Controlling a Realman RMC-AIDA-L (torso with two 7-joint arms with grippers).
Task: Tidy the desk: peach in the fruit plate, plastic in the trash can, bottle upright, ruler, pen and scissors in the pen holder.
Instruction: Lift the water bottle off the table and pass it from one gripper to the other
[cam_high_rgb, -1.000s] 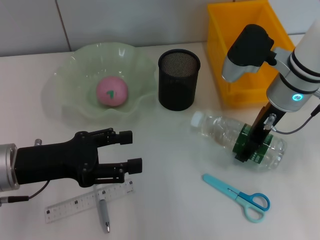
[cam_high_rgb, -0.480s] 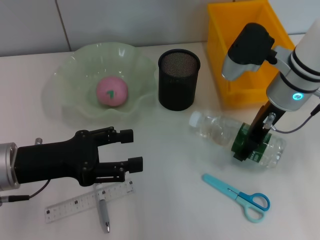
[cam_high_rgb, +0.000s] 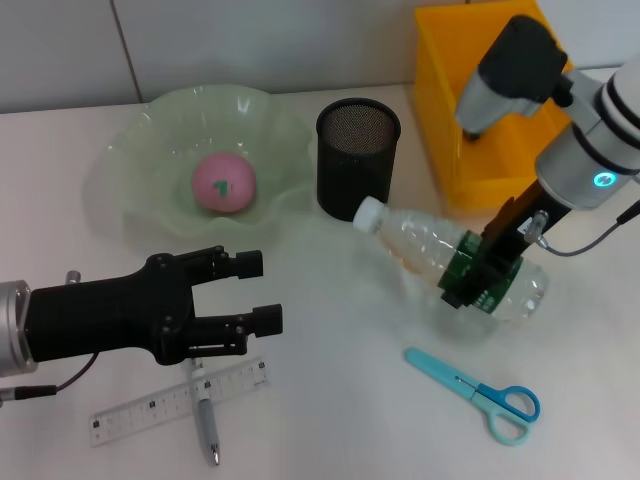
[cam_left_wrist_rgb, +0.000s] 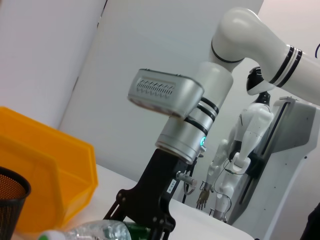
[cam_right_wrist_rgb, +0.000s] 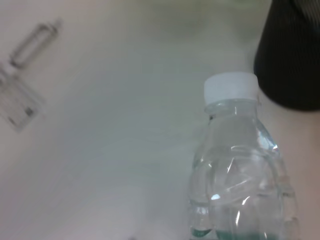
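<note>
My right gripper (cam_high_rgb: 481, 268) is shut on the clear bottle (cam_high_rgb: 425, 248) at its green label and holds it tilted, its white cap (cam_high_rgb: 370, 211) raised toward the black mesh pen holder (cam_high_rgb: 357, 160). The right wrist view shows the bottle (cam_right_wrist_rgb: 235, 170) cap-up beside the pen holder (cam_right_wrist_rgb: 291, 55). The pink peach (cam_high_rgb: 224, 184) lies in the green fruit plate (cam_high_rgb: 130, 160). My left gripper (cam_high_rgb: 260, 292) hovers open above the ruler (cam_high_rgb: 165, 402) and the pen (cam_high_rgb: 207, 425). Blue scissors (cam_high_rgb: 478, 393) lie flat at the front right. The plastic is out of view.
The yellow trash can (cam_high_rgb: 470, 120) stands at the back right, close behind the right arm. In the left wrist view the right arm's gripper (cam_left_wrist_rgb: 145, 212) grips the bottle (cam_left_wrist_rgb: 97, 232), with the trash can (cam_left_wrist_rgb: 47, 175) beside it.
The right gripper has lifted and swung the bottle, so its cap end rose off the table toward the pen holder. The left gripper has barely moved.
</note>
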